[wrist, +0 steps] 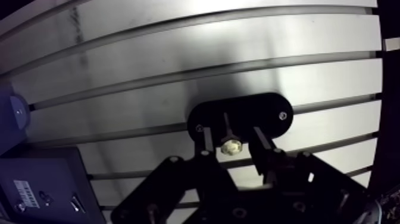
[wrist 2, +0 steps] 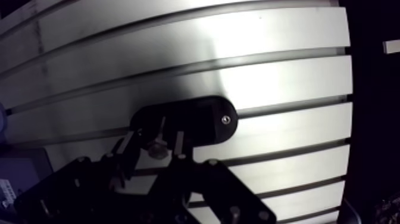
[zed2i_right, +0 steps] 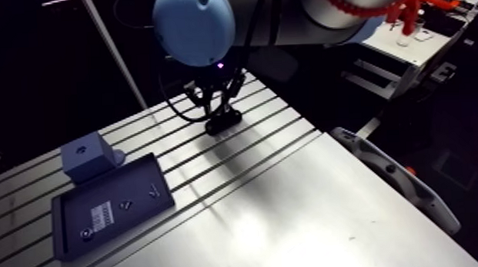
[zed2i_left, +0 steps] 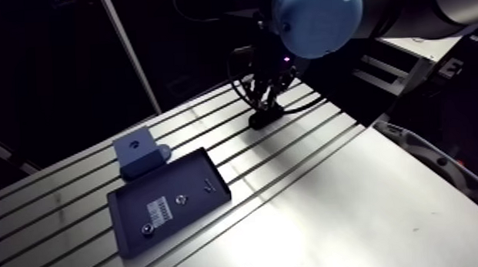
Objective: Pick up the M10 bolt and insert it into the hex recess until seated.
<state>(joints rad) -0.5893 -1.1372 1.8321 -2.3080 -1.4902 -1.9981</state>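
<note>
**Bolt over the plate, not seated yet**

Pickup looks done; insertion is what's left. In the wrist view the M10 bolt with a pale hex head and thin grey shank (wrist: pixel 230 145) sits centred in the black two-finger gripper (wrist: pixel 231 134). Its head is toward the camera and its shank points down at the black oval plate (wrist: pixel 271 113) fixed to the slotted aluminium table (wrist: pixel 178 36). The shank tip lines up w/ roughly the middle of that plate, which I take to be where the hex recess is. The recess itself is hidden behind the bolt, so I can't confirm.

Gripper state: can't tell. It's black on black around the head, so I can't read whether the gripper is clamped on the bolt or standing off it.

The head appears to be above the plate surface, so my call is not seated. Whether the tip has entered or only touches, I can't say.

In the arm view the gripper hangs right over the plate at the far side of the table. A dark rectangular tray (zed2i_left: pixel 137 205) w/ a white label and a few small parts lies well apart. A grey-blue block with a hole on top (zed2i_left: pixel 139 151) sits just beside the tray's far edge. Neither looks in play now.

Left to do, as I judge it: lower straight w/ the shank vertical, stop when the head bottoms out, then let go.
</note>
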